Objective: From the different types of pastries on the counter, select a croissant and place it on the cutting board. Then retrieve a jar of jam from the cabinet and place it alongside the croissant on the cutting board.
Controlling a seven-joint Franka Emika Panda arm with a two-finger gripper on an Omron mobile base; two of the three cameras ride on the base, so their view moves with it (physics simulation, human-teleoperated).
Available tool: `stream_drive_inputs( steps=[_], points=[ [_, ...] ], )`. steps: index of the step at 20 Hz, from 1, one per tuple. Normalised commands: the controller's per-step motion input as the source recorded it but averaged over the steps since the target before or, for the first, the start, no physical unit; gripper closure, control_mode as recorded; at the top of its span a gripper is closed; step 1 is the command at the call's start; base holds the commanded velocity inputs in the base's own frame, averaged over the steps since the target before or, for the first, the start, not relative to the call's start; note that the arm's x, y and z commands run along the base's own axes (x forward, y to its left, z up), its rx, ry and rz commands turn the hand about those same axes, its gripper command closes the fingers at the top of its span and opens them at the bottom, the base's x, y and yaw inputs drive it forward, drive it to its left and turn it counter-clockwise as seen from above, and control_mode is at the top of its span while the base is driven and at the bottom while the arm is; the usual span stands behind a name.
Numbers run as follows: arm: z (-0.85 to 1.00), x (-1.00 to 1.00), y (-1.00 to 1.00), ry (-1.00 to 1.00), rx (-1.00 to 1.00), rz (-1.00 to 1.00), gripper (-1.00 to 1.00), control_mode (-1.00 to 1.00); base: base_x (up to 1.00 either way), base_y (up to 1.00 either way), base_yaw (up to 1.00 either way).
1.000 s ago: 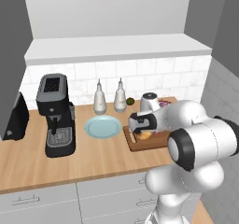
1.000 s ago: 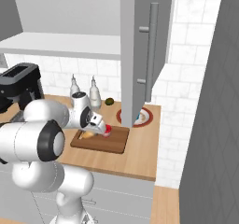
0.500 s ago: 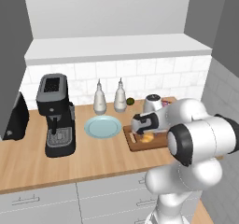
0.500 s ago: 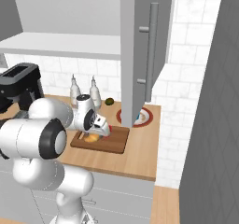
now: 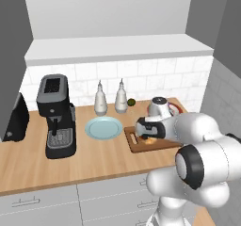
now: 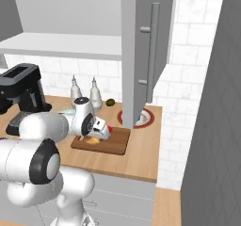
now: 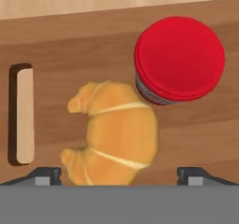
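Observation:
The golden croissant [image 7: 116, 134] lies on the dark brown cutting board [image 7: 60, 45], close to the board's slot handle [image 7: 21, 113]. The red-topped jar of jam [image 7: 179, 57] stands upright on the same board, touching or nearly touching the croissant. My gripper [image 7: 120, 174] hovers over the croissant, open, with its fingertips [image 7: 46, 175] wide of the pastry on both sides. From the base cameras the gripper [image 5: 147, 134] [image 6: 94, 134] hangs low over the board [image 5: 141, 147] [image 6: 115, 146], with the croissant [image 6: 94, 140] and the jar's red top [image 6: 109, 129] beside it.
A pale blue plate [image 5: 104, 127] sits left of the board, and a red-rimmed plate [image 6: 143, 119] behind it. Two white bottles [image 5: 100, 99] and a coffee machine [image 5: 57, 117] stand further left. The open cabinet door [image 6: 141, 46] hangs beyond the board's right end.
The hand has shifted only slightly over the cutting board. The croissant and the jar stay on the board.

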Motion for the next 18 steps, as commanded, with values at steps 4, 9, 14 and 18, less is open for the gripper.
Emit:
stream_drive_inputs(
  steps=[4,9,14,18],
  points=[
    [0.73,0.02,1.00,-0.54,0.02,-0.16,-1.00,-1.00,0.00,0.00,0.00],
    [0.64,-0.39,0.72,-0.17,0.00,-0.07,-1.00,-1.00,0.00,0.00,0.00],
    [0.11,-1.00,-0.10,0.23,0.06,0.00,-1.00,-1.00,0.00,0.00,0.00],
    [0.50,-1.00,-0.27,0.17,0.14,0.00,-1.00,-1.00,0.00,0.00,0.00]
  ],
)
